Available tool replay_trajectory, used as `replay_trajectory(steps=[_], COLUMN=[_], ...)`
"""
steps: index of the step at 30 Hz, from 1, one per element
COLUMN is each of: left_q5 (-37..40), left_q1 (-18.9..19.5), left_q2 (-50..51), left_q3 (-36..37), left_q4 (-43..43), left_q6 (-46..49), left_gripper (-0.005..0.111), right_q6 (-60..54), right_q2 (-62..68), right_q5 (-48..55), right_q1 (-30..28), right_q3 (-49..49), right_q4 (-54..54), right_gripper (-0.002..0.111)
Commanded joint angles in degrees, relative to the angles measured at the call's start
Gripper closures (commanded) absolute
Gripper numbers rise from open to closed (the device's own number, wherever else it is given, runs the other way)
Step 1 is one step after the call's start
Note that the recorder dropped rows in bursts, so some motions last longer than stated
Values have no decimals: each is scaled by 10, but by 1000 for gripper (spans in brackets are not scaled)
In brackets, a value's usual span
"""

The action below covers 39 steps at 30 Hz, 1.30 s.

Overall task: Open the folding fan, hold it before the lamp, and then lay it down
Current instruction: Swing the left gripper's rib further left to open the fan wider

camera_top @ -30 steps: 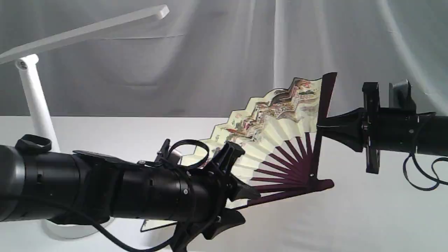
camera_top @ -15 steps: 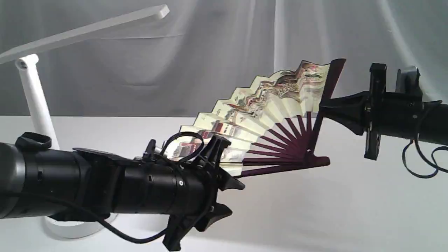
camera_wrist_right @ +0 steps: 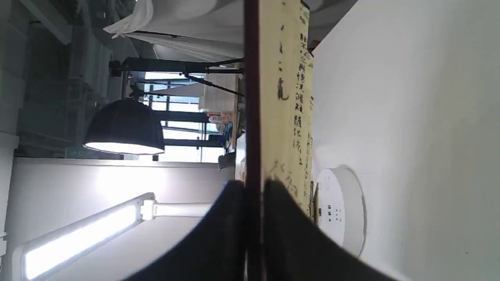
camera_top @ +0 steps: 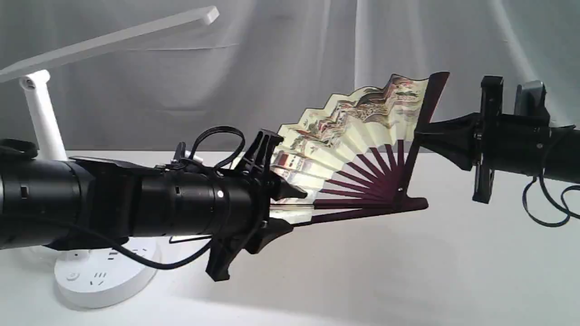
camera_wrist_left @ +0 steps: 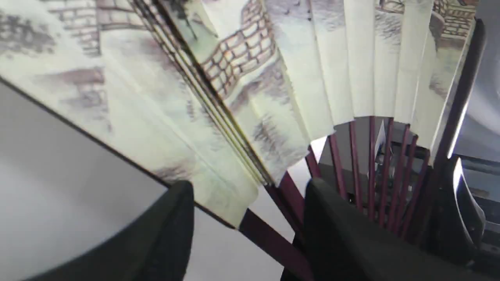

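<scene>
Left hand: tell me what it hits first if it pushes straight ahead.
The left hand probably meets the cream pleated paper folding fan's dark purple-brown ribs first; its open fingers already straddle the lower guard, though depth is unclear.

I see dark brush writing running in lines down the cream back of the fan (camera_wrist_right: 287, 97), but it is too small and blurry for me to read.

One folding fan (camera_top: 358, 131), one white desk lamp (camera_top: 43, 122) and one tabletop (camera_top: 408, 271) — those are the single items. Two black robot arms, each ending in one pincer — left pincer (camera_top: 283, 208), right pincer (camera_top: 419, 136).
</scene>
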Motion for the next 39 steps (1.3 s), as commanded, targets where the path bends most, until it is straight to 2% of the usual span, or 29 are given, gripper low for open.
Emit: replay_trajectory(steps=[1, 11, 21, 30, 39], left_q5=[-12, 19, -4, -21, -47], left_q1=[1, -2, -2, -2, -2], left_q2=[-6, -6, -6, -6, -6], left_q3=[0, 0, 2, 40, 20], left_q4=[1, 1, 1, 1, 1], left_q6=[1, -2, 7, -14, -13], left_gripper=[62, 62, 62, 62, 62], right_q6=[3, 5, 8, 8, 8], right_q2=[-8, -8, -8, -8, -8], right_q5=[9, 9, 9, 9, 9], right_q1=[0, 0, 0, 0, 0], right_q3=[0, 0, 0, 0, 0], right_q4=[14, 14, 14, 14, 14], right_gripper=[108, 108, 108, 108, 108])
